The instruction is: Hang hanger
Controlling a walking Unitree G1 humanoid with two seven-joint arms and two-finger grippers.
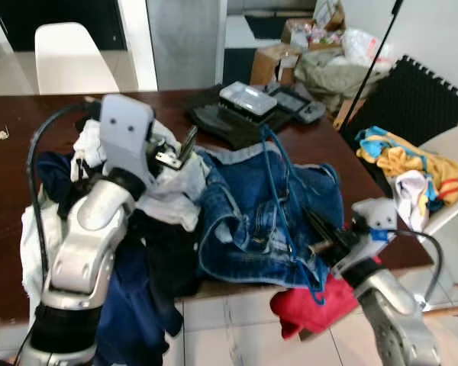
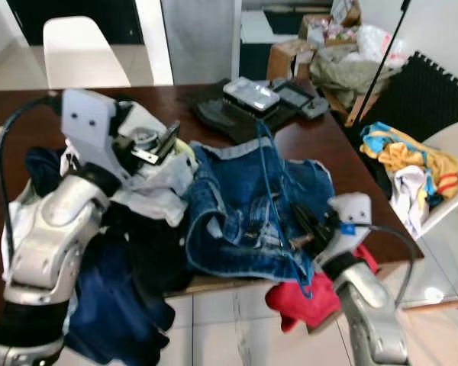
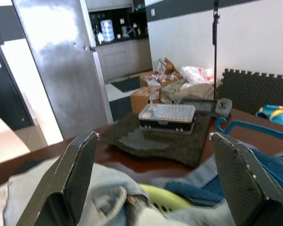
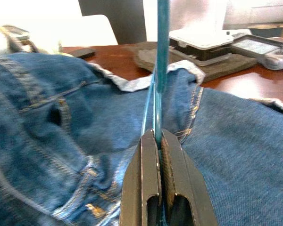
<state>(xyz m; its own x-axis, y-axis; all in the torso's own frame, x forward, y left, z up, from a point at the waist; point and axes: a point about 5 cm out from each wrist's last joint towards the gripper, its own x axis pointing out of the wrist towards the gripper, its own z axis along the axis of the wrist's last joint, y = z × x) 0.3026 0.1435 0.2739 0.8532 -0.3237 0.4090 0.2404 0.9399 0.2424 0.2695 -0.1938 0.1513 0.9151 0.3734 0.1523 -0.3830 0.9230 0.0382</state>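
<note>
Blue hanger (image 1: 278, 179) is held up over the jeans (image 1: 244, 221) on the worktop (image 1: 8, 191), its long axis running past the right hand (image 1: 326, 236), which is clamped near its middle, while the left hand (image 3: 151, 188) hovers open over the clothes

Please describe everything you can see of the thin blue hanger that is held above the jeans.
The thin blue hanger looks like plastic-coated wire or slim plastic. One corner bends at the far end, near the dark mat on the brown table. Its rods run toward the robot across the crumpled blue denim jeans, held in the air above them. The right gripper is shut on one rod near the middle. The left gripper hovers open above the clothes pile, apart from the hanger.
</note>
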